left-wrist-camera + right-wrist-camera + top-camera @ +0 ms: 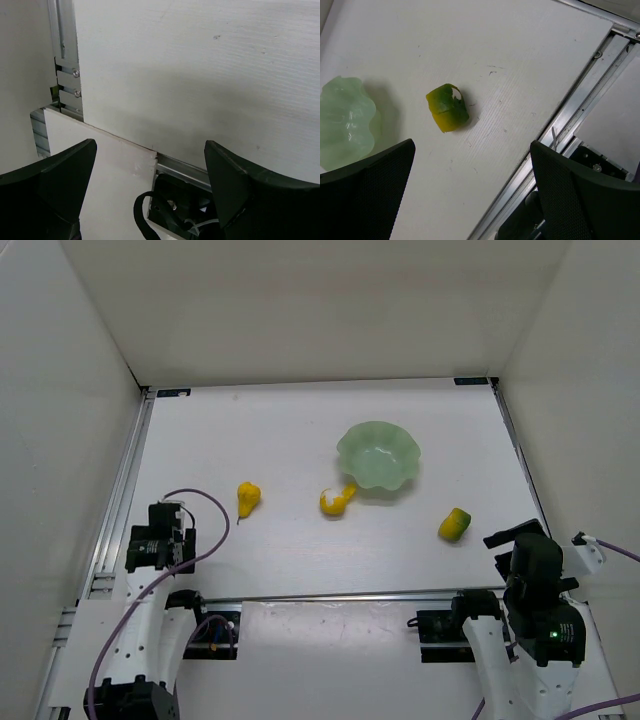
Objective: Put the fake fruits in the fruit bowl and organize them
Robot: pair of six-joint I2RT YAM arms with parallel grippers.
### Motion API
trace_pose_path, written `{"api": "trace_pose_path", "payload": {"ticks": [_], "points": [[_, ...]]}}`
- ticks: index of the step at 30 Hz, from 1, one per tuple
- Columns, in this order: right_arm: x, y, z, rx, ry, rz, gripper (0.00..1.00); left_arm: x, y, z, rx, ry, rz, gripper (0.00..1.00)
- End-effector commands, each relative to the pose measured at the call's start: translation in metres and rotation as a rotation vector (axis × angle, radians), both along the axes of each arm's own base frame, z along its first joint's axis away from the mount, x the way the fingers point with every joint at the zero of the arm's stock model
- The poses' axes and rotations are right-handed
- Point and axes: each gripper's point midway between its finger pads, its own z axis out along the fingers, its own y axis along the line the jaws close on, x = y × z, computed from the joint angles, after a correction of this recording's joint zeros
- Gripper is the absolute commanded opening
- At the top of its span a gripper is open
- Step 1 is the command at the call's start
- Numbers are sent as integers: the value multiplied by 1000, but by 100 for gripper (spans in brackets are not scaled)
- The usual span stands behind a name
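The pale green scalloped fruit bowl (378, 459) stands right of centre and holds nothing; its edge shows in the right wrist view (342, 122). A yellow pear (248, 498) lies to its left. A yellow-and-white piece (335, 500) touches the bowl's near-left rim. A yellow-green oval (455, 525) lies at the near right, also in the right wrist view (447, 108). My left gripper (160, 540) is open and empty over the near-left table edge (150, 185). My right gripper (520, 550) is open and empty, near and right of the oval (472, 190).
Metal rails run along the left edge (125, 490), the right edge (525, 470) and the near edge (330, 595) of the white table. White walls enclose the back and sides. A purple cable (205, 515) loops by the left arm.
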Motion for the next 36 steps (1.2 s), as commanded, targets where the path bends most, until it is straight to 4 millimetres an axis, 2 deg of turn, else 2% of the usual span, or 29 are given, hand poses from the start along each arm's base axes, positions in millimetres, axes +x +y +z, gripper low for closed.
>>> {"api": "trace_pose_path", "payload": {"ticks": [1, 2, 5, 6, 7, 8, 9, 10, 11, 12, 13, 14, 15, 16, 18, 20, 22, 23, 24, 27, 28, 30, 31, 32, 33, 34, 35, 36], "points": [[0, -3, 2, -6, -8, -17, 100, 12, -3, 19, 2, -47, -45, 100], [2, -3, 2, -12, -2, -12, 100, 21, -10, 35, -30, -65, -103, 100], [10, 2, 2, -9, 16, 22, 100, 43, -33, 61, -134, -67, -251, 100], [11, 4, 0, -12, 36, 40, 100, 62, -53, 86, -213, -129, -336, 100], [15, 5, 1, -22, 45, 65, 100, 67, -63, 92, -253, -107, -379, 100], [20, 8, -1, -24, 74, 89, 100, 80, -72, 88, -292, -51, -407, 100], [27, 14, 1, -14, 66, 126, 100, 92, -89, 102, -317, -57, -460, 100], [33, 17, 0, -31, 90, 167, 100, 100, -98, 101, -323, -30, -495, 100], [37, 19, 1, -36, 94, 194, 100, 110, -107, 90, -331, 45, -507, 100], [43, 23, 3, -38, 84, 223, 100, 118, -116, 87, -323, 68, -539, 100], [53, 31, 6, -25, 67, 268, 100, 126, -135, 91, -321, 81, -608, 100], [57, 32, 10, -28, 64, 282, 100, 132, -144, 78, -324, 147, -624, 100], [59, 32, 8, -27, 81, 282, 100, 142, -155, 75, -322, 144, -658, 100], [63, 32, 8, -25, 102, 283, 100, 150, -161, 74, -321, 142, -669, 100], [65, 33, 10, -15, 117, 277, 100, 161, -167, 54, -323, 196, -669, 100], [67, 31, 10, -20, 130, 268, 100, 168, -184, 44, -363, 214, -695, 100], [70, 29, 10, -24, 147, 261, 100, 178, -192, 25, -368, 250, -685, 100], [72, 29, 12, -33, 139, 267, 100, 191, -194, 22, -361, 218, -666, 100], [73, 29, 10, -32, 151, 268, 100, 195, -192, 6, -346, 246, -639, 100], [81, 31, 15, -42, 148, 288, 100, 224, -188, 1, -282, 194, -570, 100], [85, 31, 14, -41, 154, 289, 100, 229, -187, -9, -270, 210, -563, 100], [90, 32, 12, -42, 171, 303, 100, 238, -191, -12, -270, 205, -563, 100], [92, 32, 12, -42, 169, 303, 100, 238, -193, -23, -280, 233, -563, 100], [95, 32, 13, -43, 159, 302, 100, 240, -197, -25, -295, 239, -580, 100], [97, 32, 9, -40, 184, 303, 100, 239, -198, -29, -303, 250, -581, 98], [98, 31, 7, -45, 195, 296, 100, 235, -199, -33, -310, 273, -590, 90], [102, 31, 6, -44, 198, 296, 100, 231, -200, -36, -322, 287, -592, 71], [104, 31, 6, -44, 198, 296, 100, 231, -199, -36, -318, 289, -601, 63]]}}
